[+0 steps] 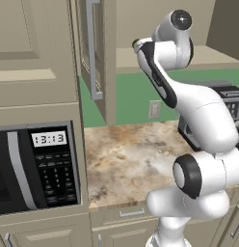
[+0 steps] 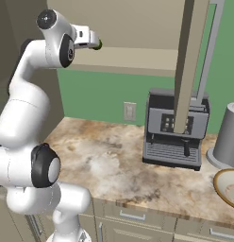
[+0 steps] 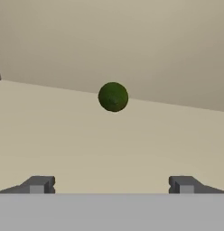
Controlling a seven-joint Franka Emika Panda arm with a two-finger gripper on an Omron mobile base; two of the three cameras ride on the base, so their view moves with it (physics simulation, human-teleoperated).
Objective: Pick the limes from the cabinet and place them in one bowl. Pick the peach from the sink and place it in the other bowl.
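One lime point(image 3: 113, 96), a small dark green ball with a faintly mottled skin, sits on the smooth beige shelf point(image 3: 86, 144) of the cabinet point(image 1: 104, 58), close to where the shelf meets the flat beige back wall; in the hand view it lies straight ahead, centred between the two dark squared fingertips point(image 3: 39, 184). The end effector point(image 3: 112, 185) is open, its tips spread wide near the bottom corners of that view and well apart from the fruit, gripping nothing. From the right base view the end effector point(image 2: 93, 42) reaches in over the shelf at the end of the glossy white arm with its dark round joints, and a dark green spot at its tip may be the lime, though it is too small to tell. The cabinet door point(image 2: 192, 61) stands open, a flat beige slab with one long vertical grey bar handle point(image 1: 94, 48). Below, the desk point(image 1: 131, 159) is a polished stone top, mottled tan and cream, against a plain green wall with one pale outlet plate point(image 2: 129, 111). On the desk stand one boxy grey coffee machine point(image 2: 175, 130) with a ribbed drip tray, one smooth grey cylinder point(image 2: 227, 137), and at the far right edge one shallow bowl point(image 2: 221, 182) with a tan-brown rim and pale inside, partly cut off. One black microwave point(image 1: 37, 164) with a keypad is set into the beige cabinetry on the left.
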